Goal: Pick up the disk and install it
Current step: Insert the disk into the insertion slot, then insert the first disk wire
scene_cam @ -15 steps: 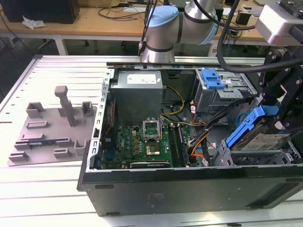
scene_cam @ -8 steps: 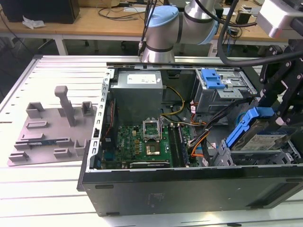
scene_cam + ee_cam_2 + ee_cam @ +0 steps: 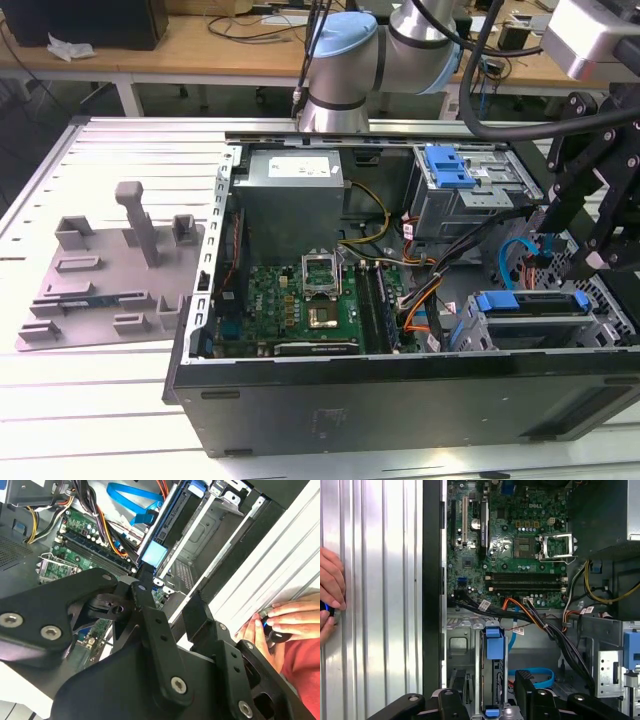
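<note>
Disk (image 3: 530,303) and its blue carrier rail sit in the lower drive cage at about four o'clock in the open computer case (image 3: 400,400), as the exterior view shows it. It stands on edge in the cage, with the blue rail uppermost. In the first wrist view its blue tab runs straight down into the metal bay.

The gripper (image 3: 487,685) hangs over that bay at the three o'clock side of the case. Its jaws are spread wide, one black finger on each side of the disk's upper edge. There is a gap on both sides, so nothing is clamped. In the second wrist view one finger (image 3: 145,592) reaches up close to the blue tab, though I cannot tell whether it touches.

The motherboard (image 3: 300,300) lies at seven o'clock in the case. The grey power-supply box (image 3: 295,190) is at eleven and a second cage with a blue latch (image 3: 448,165) at one. A light blue cable (image 3: 535,677) curls just beside the bay.

A grey moulded fixture (image 3: 110,270) rests on the ribbed table (image 3: 100,420) at nine o'clock from the case, right beside it. A person's hand (image 3: 330,592) lies on the table beside the case wall, fingers over a small dark thing.
</note>
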